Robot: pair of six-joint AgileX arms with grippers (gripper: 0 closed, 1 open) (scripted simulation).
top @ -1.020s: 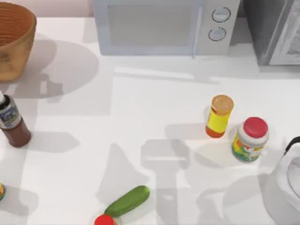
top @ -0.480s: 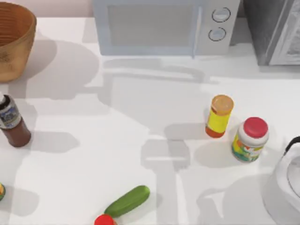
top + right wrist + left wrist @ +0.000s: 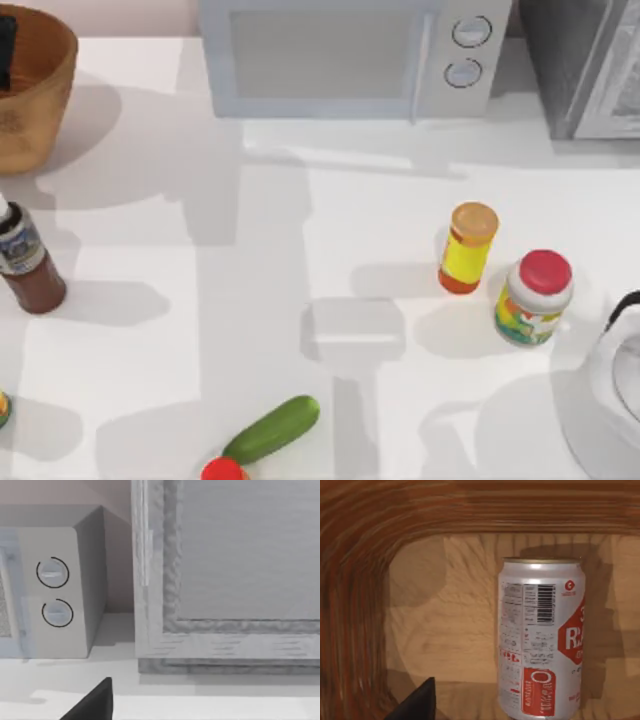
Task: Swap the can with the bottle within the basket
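Near edge of the desk: a green cucumber lies on its side with a red-topped item just beside it, both clear of the task. Toward the right edge, the yellow orange-capped bottle and the red-lidded white jar stand upright close together; a white kettle sits at the near right corner. At the left edge the bottle stands upright on the bare desk, outside the basket, likely waiting its turn to go in. Far left corner: the basket, with a dark piece of the left gripper showing above its bowl. In the left wrist view the can stands upright on the wooden floor inside the basket (its olive-gold rim just visible), and one dark fingertip is apart from it; jaw opening cannot be told, nothing gripped as far as shown. Judgement: the left arm is placed here to lift the can out first, freeing the basket for the bottle. Along the far edge, a microwave. The right gripper is parked facing the microwave and a grey cabinet; jaws cannot be told.
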